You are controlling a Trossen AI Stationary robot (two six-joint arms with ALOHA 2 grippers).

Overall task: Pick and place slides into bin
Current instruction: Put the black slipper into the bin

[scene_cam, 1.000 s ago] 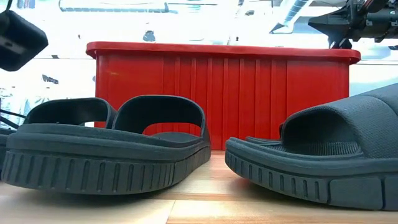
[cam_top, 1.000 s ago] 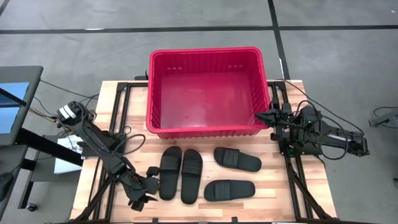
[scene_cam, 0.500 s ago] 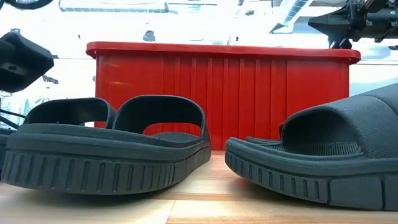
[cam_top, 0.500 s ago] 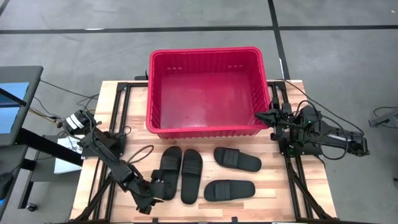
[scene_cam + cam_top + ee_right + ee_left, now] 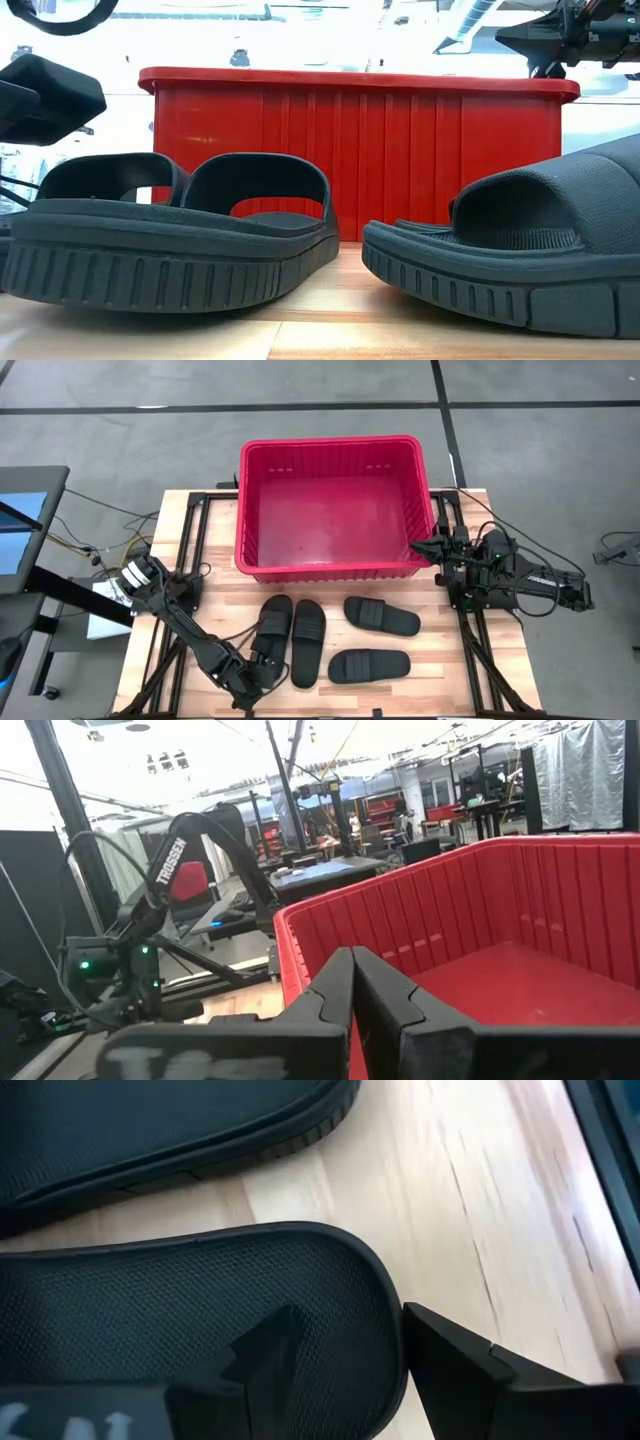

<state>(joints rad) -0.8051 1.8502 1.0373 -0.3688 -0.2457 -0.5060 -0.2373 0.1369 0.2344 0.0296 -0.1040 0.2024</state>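
Note:
Four black slides lie sole-down on the wooden table in front of the red bin (image 5: 335, 505): a side-by-side pair (image 5: 274, 628) (image 5: 308, 642) and two lying crosswise (image 5: 381, 616) (image 5: 368, 665). My left gripper (image 5: 258, 672) is open at the near end of the leftmost slide (image 5: 190, 1300). One finger (image 5: 262, 1365) is over its footbed and the other (image 5: 452, 1370) is beside its sole. My right gripper (image 5: 415, 547) is shut and empty, held above the table by the bin's near right corner (image 5: 300, 935). My left gripper stands astride the rim of the leftmost slide's near end (image 5: 385, 1330), one finger over the footbed and one outside the sole. It comes slanting down from the table's left side. Whether the fingers touch the slide I cannot tell. The slide lies flat on the table.
The bin stands at the table's far middle, its rim (image 5: 350, 80) higher than the slides. Black frame rails (image 5: 190, 550) run along the table's left and right sides. Bare wood (image 5: 430, 660) lies right of the slides.
My left gripper has moved toward the table's right and near edges and come to the near end of the leftmost slide. The slides and the right arm have kept still.

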